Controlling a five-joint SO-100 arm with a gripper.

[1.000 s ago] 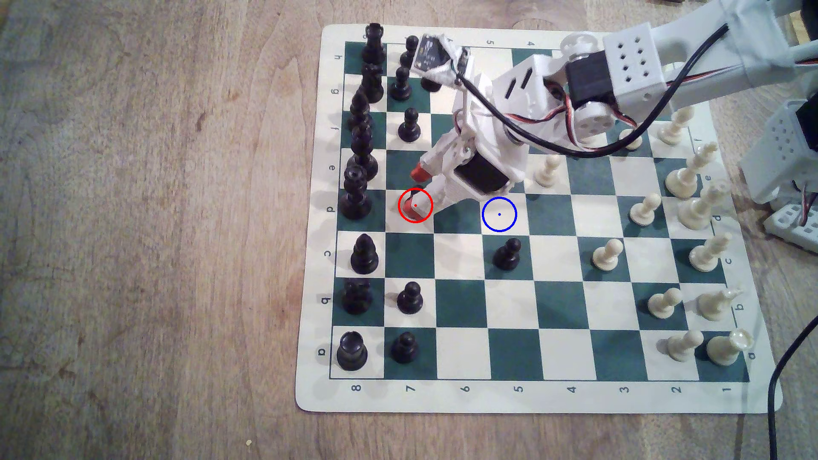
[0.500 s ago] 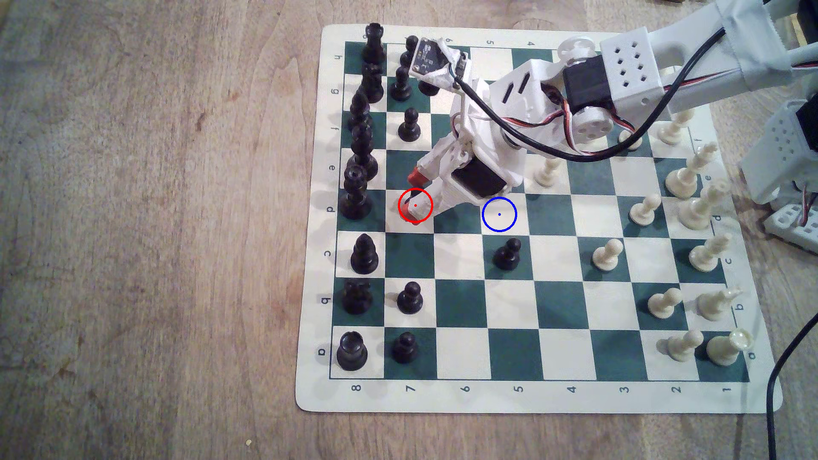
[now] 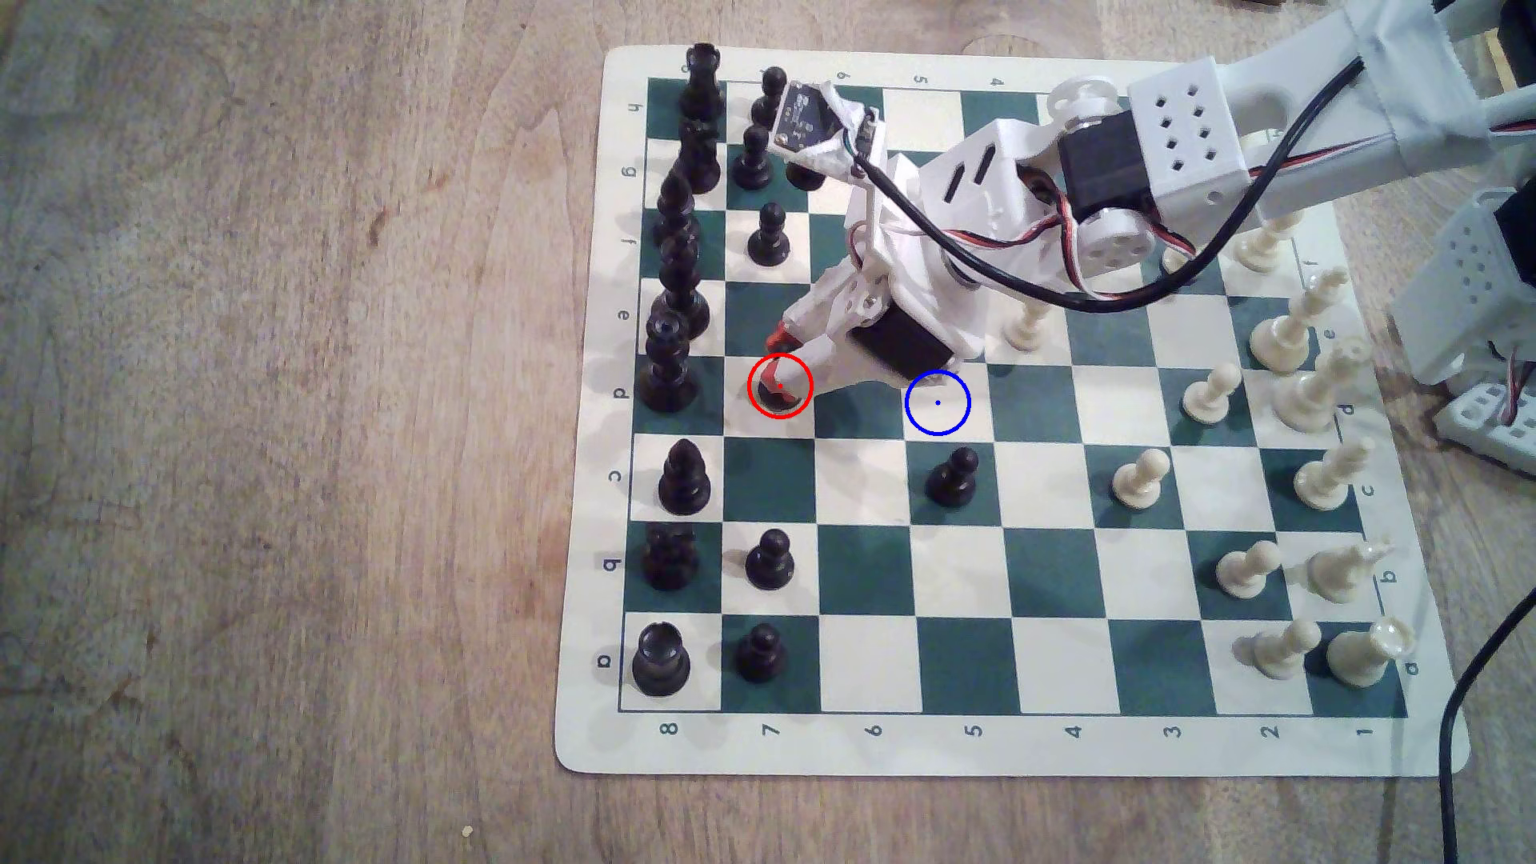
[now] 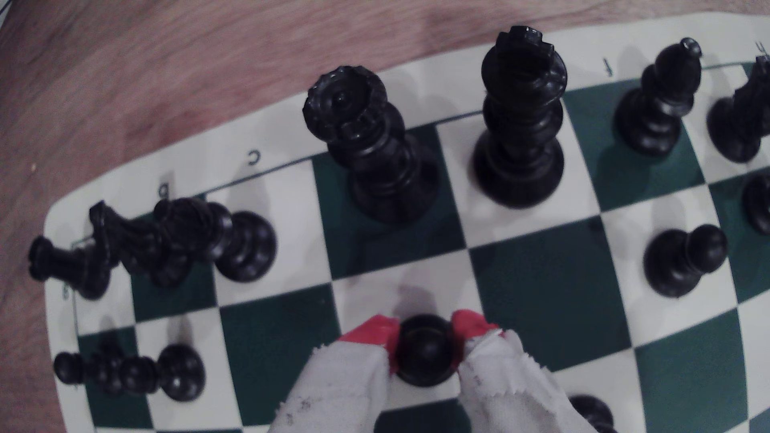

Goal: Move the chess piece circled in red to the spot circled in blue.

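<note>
The white 3D-printed gripper with red-taped tips (image 3: 781, 365) is down over the red ring on the green-and-cream roll-up chessboard mat (image 3: 997, 748), and in the wrist view its two cloth-wrapped fingers (image 4: 346, 374) sit on either side of the small glossy black pawn with the round ball head (image 4: 424, 354), pads against the head, one on each flank, so the gripper (image 4: 424, 337) is narrowed onto that pawn. In the exterior view the pawn (image 3: 780, 402) shows as a dark base inside the red ring, on the cream square of row d, column 7; whether that base is touching the board or just off it cannot be told. The thin blue ring with its blue centre dot (image 3: 937, 403) lies on a cream square at three o'clock from the pawn, two squares over in the same row, with one green square between them, and the black servo body of the wrist overhangs that ring's upper edge. Another black pawn (image 3: 952, 478) stands on the green square at six o'clock from the blue ring. At nine o'clock from the gripped pawn stands the tall black crowned piece (image 3: 665, 365) of the back row. The cream pieces (image 3: 1297, 332) cluster near the board's three o'clock edge, all on the pale wooden tabletop (image 3: 291, 415).
</note>
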